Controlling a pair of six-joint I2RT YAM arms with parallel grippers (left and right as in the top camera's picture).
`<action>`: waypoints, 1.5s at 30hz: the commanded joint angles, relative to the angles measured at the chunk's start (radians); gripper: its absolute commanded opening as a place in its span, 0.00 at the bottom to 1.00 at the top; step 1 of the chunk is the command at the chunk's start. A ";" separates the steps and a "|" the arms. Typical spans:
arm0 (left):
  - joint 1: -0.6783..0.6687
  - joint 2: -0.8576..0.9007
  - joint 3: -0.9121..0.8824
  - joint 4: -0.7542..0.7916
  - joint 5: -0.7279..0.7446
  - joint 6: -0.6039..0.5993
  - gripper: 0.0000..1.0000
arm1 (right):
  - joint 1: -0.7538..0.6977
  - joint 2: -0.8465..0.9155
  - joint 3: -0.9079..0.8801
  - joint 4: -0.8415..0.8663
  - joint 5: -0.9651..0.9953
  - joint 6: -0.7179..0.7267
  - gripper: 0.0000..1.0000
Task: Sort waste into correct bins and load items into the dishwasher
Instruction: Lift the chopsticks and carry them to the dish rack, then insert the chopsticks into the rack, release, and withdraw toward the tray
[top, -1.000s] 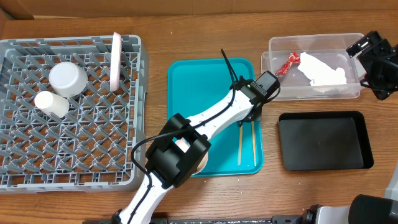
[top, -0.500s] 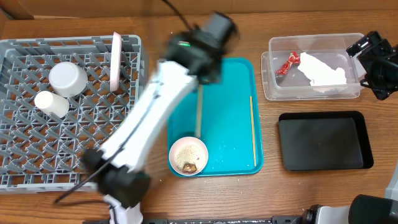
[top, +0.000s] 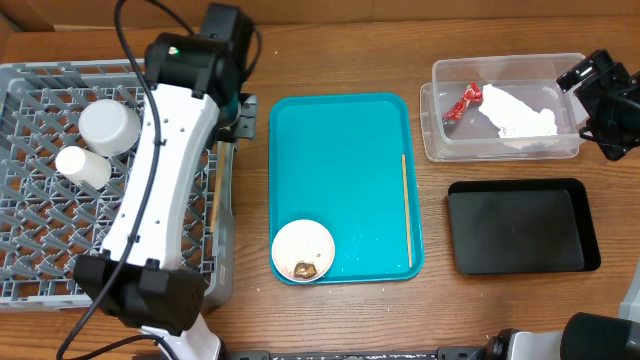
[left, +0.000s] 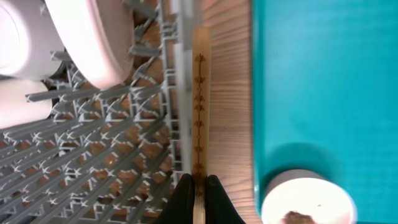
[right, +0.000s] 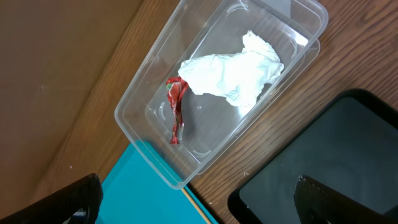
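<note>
Left arm holds a chopstick at the dish rack's edge, with loading part done.

At far left, the grey dish rack (top: 40, 250) holds a cup (top: 83, 167), a white bowl (top: 108, 127) and a pinkish plate (left: 87, 43). The left gripper (left: 199, 183), pinched narrow on a chopstick (left: 200, 112), holds it along the rack's right wall. In the centre, the teal tray (top: 340, 150) bears a second bowl (top: 303, 243) with a brown scrap (top: 305, 268), and a second chopstick (top: 406, 210). At right, the clear tub (top: 500, 152) holds the wrapper (top: 460, 103) and napkin (top: 520, 115), with the black tray (top: 520, 225) just beside it. The right gripper (top: 592, 110) stands wide, holding nothing. The likely next move is to shift the stick over the lattice and release it.
</note>
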 joint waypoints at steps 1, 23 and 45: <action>0.048 0.013 -0.089 0.062 0.008 0.061 0.04 | -0.003 0.001 0.011 0.006 0.010 0.003 1.00; 0.158 0.035 -0.354 0.395 0.009 0.059 0.04 | -0.003 0.001 0.011 0.006 0.010 0.003 1.00; 0.150 0.035 -0.140 0.192 0.124 0.042 0.38 | -0.003 0.001 0.011 0.006 0.010 0.003 1.00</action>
